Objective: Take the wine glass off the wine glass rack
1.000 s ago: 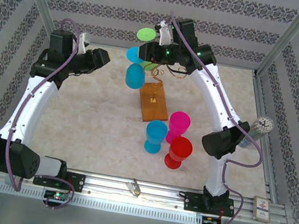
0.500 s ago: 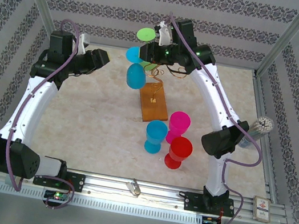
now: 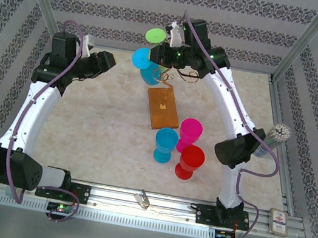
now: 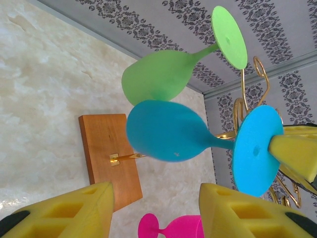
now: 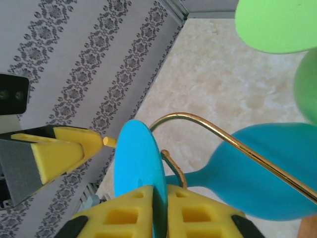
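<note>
Blue wine glass (image 5: 267, 173) foot sits clamped in right gripper (image 5: 159, 203); stem may snag wine glass rack (image 3: 162, 110), tipping it; left gripper (image 4: 156, 198) jaws apart.

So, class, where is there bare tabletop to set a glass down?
Broad bare patch between left arm and wooden base. Crowded at the base's near end: blue glass, pink glass, red glass.

Fixed camera looks down from behind; both wrist cameras, close in from opposite sides, frame the blue wine glass (image 4: 168, 131).
</note>
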Action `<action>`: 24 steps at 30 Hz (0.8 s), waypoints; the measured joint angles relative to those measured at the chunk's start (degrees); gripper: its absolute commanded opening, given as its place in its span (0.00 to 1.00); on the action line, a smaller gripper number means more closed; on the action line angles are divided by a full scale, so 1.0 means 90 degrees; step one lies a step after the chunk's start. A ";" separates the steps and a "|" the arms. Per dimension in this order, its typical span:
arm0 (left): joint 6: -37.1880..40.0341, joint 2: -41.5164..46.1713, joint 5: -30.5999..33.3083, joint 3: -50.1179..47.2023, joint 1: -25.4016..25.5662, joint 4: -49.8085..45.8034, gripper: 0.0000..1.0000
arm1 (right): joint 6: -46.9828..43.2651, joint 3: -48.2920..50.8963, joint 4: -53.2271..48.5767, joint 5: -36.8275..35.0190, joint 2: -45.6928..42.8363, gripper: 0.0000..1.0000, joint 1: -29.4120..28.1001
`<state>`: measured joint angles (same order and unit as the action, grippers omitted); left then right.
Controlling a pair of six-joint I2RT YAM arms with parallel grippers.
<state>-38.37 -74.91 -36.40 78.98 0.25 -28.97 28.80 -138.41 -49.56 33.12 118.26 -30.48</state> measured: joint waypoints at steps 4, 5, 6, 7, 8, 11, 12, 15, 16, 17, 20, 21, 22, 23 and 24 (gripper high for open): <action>-0.0022 0.0019 0.0000 -0.0002 0.0000 0.0032 0.50 | 0.0117 -0.0046 0.0063 0.0131 0.0000 0.00 0.0017; -0.0027 0.0022 0.0000 -0.0002 0.0000 0.0032 0.50 | 0.0136 -0.0046 0.0061 0.0160 0.0000 0.00 0.0029; -0.0029 0.0027 0.0000 -0.0002 0.0000 0.0034 0.50 | 0.0153 -0.0046 0.0061 0.0194 0.0000 0.00 0.0044; -0.0034 0.0029 0.0000 -0.0002 -0.0002 0.0034 0.50 | 0.0172 -0.0046 0.0061 0.0226 0.0000 0.00 0.0068; -0.0049 0.0034 -0.0002 -0.0007 -0.0002 0.0039 0.50 | 0.0189 -0.0046 0.0061 0.0257 0.0000 0.00 0.0085; -0.0073 0.0046 -0.0024 -0.0049 -0.0002 0.0104 0.50 | 0.0296 -0.0046 0.0068 0.0350 0.0000 0.00 0.0143; -0.0075 0.0046 -0.0034 -0.0056 -0.0005 0.0119 0.50 | 0.0323 -0.0046 0.0070 0.0379 0.0000 0.00 0.0158; -0.0078 0.0046 -0.0073 -0.0068 -0.0019 0.0129 0.50 | 0.0476 -0.0046 0.0131 0.0449 0.0000 0.00 0.0170; -0.0078 0.0046 -0.0080 -0.0068 -0.0029 0.0126 0.50 | 0.0537 -0.0046 0.0172 0.0495 0.0000 0.00 0.0189; -0.0078 0.0046 -0.0092 -0.0068 -0.0041 0.0126 0.50 | 0.0605 -0.0046 0.0204 0.0549 0.0000 0.00 0.0197; -0.0095 0.0046 -0.0102 -0.0068 -0.0044 0.0129 0.50 | 0.0889 -0.0044 0.0376 0.0746 0.0000 0.00 0.0240; -0.0097 0.0046 -0.0112 -0.0068 -0.0044 0.0129 0.50 | 0.1010 -0.0034 0.0452 0.0823 0.0000 0.00 0.0253; -0.0100 0.0046 -0.0117 -0.0068 -0.0044 0.0131 0.50 | 0.1134 -0.0019 0.0537 0.0911 0.0000 0.00 0.0282; -0.0102 0.0046 -0.0121 -0.0068 -0.0044 0.0131 0.50 | 0.1214 -0.0010 0.0593 0.0974 0.0000 0.00 0.0291; -0.0109 0.0046 -0.0129 -0.0068 -0.0044 0.0131 0.50 | 0.1309 0.0007 0.0646 0.1039 0.0000 0.00 0.0294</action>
<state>-39.35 -74.50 -37.56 78.37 -0.14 -27.79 40.58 -138.34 -43.75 42.48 118.26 -27.83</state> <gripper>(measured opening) 0.498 0.052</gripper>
